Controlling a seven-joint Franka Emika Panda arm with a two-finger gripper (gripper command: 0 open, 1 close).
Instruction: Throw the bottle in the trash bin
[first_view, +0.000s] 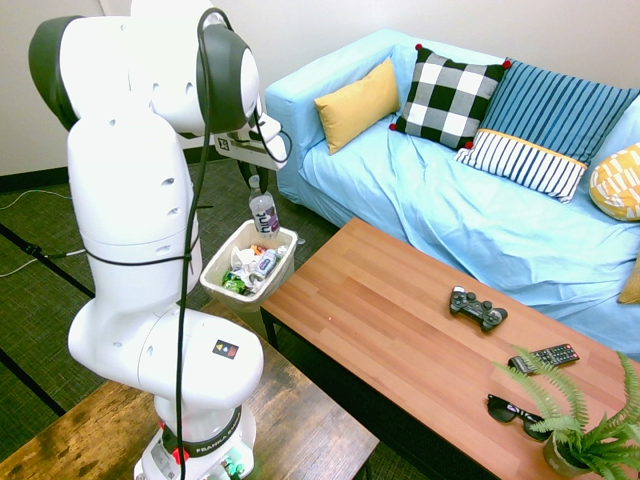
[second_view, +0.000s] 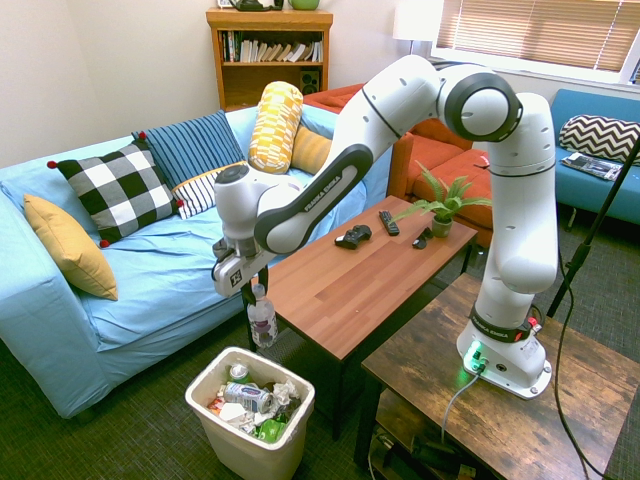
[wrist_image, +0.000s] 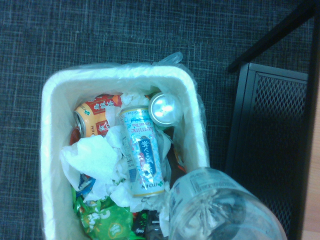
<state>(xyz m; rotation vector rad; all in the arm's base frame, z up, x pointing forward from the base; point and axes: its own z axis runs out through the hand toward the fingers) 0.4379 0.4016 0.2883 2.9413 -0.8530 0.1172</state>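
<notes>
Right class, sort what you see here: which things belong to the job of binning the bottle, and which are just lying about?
Part of the job:
- the bottle, held by the gripper above the bin
- the trash bin, already holding cans and wrappers

Just lying about:
- game controller
- remote control
- sunglasses
- potted fern
- sofa cushions, such as the checked one

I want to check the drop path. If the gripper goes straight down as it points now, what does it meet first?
Probably the trash bin: the gripper hangs the bottle roughly above its near rim, so the bottle's base would reach the cans and paper inside first, or maybe clip the rim; depth is unclear.
</notes>
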